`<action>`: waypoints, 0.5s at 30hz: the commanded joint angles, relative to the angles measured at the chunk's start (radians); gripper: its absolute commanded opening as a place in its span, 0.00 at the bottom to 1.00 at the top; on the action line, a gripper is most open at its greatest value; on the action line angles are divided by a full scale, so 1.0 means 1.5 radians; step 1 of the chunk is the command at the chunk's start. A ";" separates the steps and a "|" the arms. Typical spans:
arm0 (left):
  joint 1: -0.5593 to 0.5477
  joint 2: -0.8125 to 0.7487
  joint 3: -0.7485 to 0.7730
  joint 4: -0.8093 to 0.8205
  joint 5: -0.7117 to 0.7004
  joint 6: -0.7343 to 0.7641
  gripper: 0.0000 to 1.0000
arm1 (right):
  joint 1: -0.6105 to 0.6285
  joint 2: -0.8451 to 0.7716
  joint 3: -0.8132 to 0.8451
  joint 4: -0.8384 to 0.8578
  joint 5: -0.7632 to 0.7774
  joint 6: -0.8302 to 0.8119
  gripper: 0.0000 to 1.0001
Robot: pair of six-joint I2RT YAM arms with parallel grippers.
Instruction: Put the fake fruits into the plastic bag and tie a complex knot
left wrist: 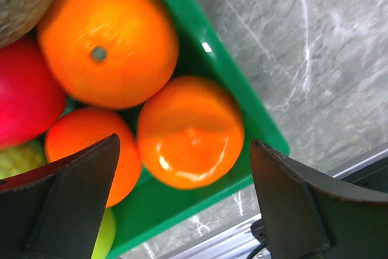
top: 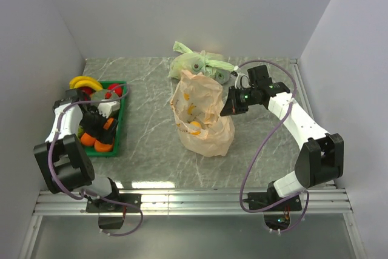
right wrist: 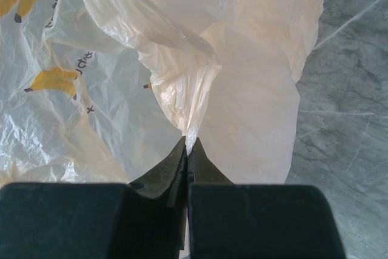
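Observation:
The peach-orange plastic bag stands open in the middle of the table, with a yellow-orange fruit showing inside. My right gripper is shut on a bunched fold of the bag's right rim, and the fingertips pinch the thin plastic. My left gripper is open and empty, low over the green tray. In the left wrist view a glossy orange lies between its spread fingers. Another orange and a red fruit lie beside it. A banana lies at the tray's far end. No knot shows.
A pale green knotted bag lies behind the peach bag near the back wall. The tray's near rim sits close to the table's front rail. White walls close in left, right and back.

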 commanded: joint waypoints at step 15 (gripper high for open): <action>0.004 0.057 -0.088 0.128 -0.047 0.047 0.88 | 0.005 -0.008 0.031 -0.012 -0.019 -0.011 0.00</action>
